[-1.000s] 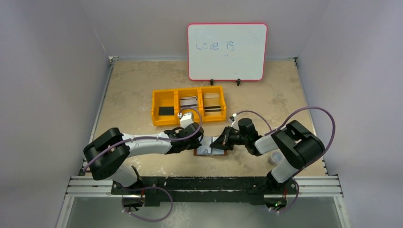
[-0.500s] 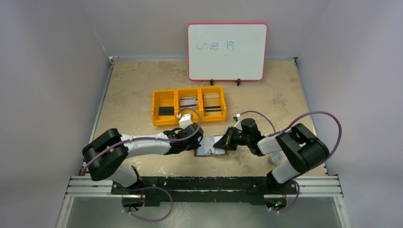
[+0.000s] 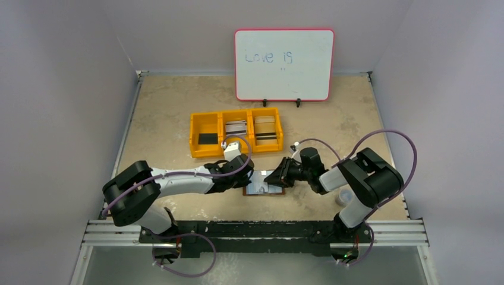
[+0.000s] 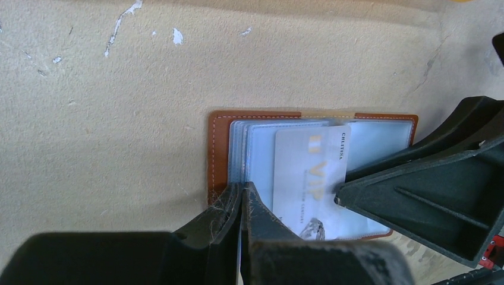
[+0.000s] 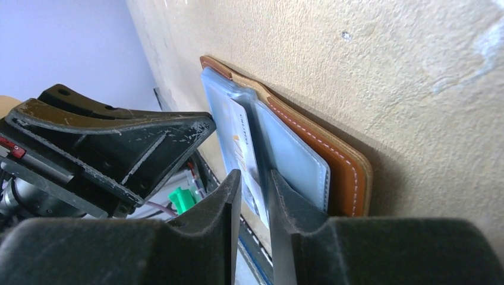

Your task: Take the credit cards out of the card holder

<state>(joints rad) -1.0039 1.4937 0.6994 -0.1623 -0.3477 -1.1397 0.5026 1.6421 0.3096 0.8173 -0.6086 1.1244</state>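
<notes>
The brown card holder (image 3: 265, 190) lies open on the table between my grippers. It also shows in the left wrist view (image 4: 220, 148) and the right wrist view (image 5: 345, 163). A grey-white credit card (image 4: 312, 172) with gold "VIP" lettering sticks partly out of a clear sleeve. My left gripper (image 4: 241, 193) is shut on the near edge of the clear sleeves, at the holder's left side (image 3: 248, 178). My right gripper (image 5: 252, 184) is narrowly open. Its fingers straddle the protruding edge of the card (image 5: 241, 151) from the right (image 3: 278, 176).
A yellow three-compartment bin (image 3: 204, 122) stands behind the holder, with cards lying in its compartments. A whiteboard (image 3: 284, 64) stands at the back. A small pale round object (image 3: 343, 198) lies by the right arm's base.
My right gripper drew back a little to the right, then came back left onto the card's edge. My left gripper stayed clamped on the sleeves.
</notes>
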